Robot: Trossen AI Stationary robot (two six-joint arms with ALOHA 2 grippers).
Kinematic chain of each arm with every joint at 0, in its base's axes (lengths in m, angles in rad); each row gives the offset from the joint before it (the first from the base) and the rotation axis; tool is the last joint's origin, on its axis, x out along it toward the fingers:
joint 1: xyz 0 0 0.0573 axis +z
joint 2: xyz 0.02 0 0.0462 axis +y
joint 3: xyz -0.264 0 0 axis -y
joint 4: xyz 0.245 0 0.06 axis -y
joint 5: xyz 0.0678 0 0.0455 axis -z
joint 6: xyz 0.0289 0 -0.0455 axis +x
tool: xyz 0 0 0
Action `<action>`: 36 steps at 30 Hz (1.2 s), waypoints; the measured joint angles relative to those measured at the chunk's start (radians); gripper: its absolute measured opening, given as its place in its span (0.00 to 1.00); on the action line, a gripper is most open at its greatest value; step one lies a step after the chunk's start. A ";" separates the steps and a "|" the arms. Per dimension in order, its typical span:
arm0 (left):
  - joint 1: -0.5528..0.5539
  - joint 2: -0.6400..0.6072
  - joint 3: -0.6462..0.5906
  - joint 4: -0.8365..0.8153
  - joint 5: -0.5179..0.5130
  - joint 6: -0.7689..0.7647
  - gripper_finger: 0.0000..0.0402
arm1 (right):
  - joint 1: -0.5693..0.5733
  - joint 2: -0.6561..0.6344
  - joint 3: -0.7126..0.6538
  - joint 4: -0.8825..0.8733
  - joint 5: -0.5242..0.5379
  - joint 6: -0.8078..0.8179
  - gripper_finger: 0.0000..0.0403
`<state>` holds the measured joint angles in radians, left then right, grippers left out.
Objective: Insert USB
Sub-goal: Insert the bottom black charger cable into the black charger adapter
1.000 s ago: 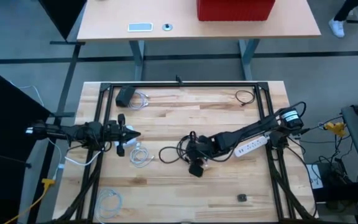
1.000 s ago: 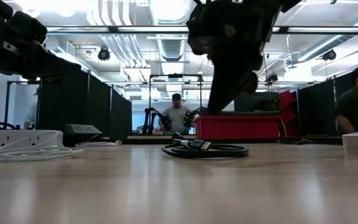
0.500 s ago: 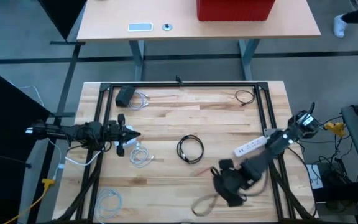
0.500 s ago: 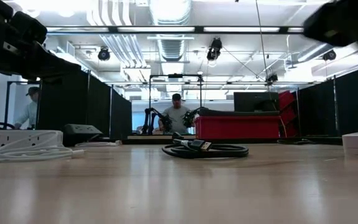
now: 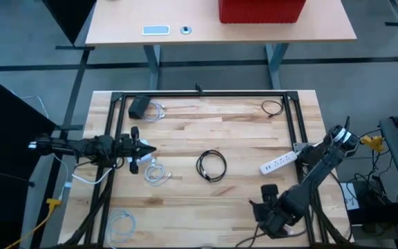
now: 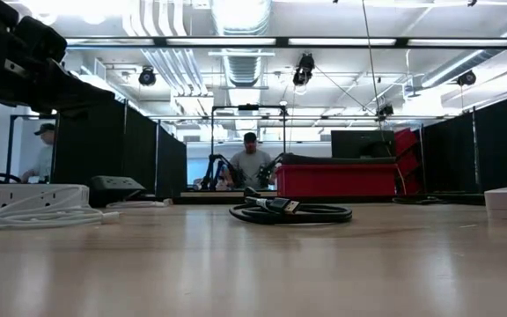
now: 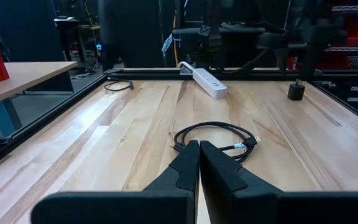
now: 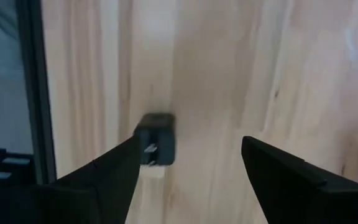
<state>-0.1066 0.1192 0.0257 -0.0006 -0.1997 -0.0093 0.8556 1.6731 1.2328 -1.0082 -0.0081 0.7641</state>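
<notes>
A black USB cable (image 5: 211, 166) lies coiled on the wooden table's middle, also seen in the left wrist view (image 7: 216, 138) and the low view (image 6: 289, 211). My left gripper (image 5: 146, 149) hangs shut at the table's left, pointing at the coil. My right gripper (image 5: 264, 206) is open over the near right corner. Below it, a small black charger block (image 8: 156, 147) rests on the wood between the open fingers (image 8: 190, 146), close to one of them; I see no touch. A white power strip (image 5: 278, 162) lies at the right.
White cable bundles lie at the left (image 5: 156, 173) and the near left (image 5: 123, 221). A black adapter with a white cord (image 5: 141, 106) sits far left, and a thin black cable (image 5: 273, 107) far right. A black frame (image 5: 199, 94) borders the table.
My right gripper has swung from the coiled cable at the middle toward the table's near right corner and now hangs over the small black block. The coil lies where it was. My left arm has kept still.
</notes>
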 joint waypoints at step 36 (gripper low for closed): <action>0.000 0.000 0.000 0.000 0.000 0.000 0.00 | 0.046 0.225 -0.054 0.129 -0.028 0.105 0.37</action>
<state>-0.1066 0.1192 0.0257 -0.0010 -0.1997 -0.0093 0.9012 1.8981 1.1792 -0.8789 -0.0357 0.8689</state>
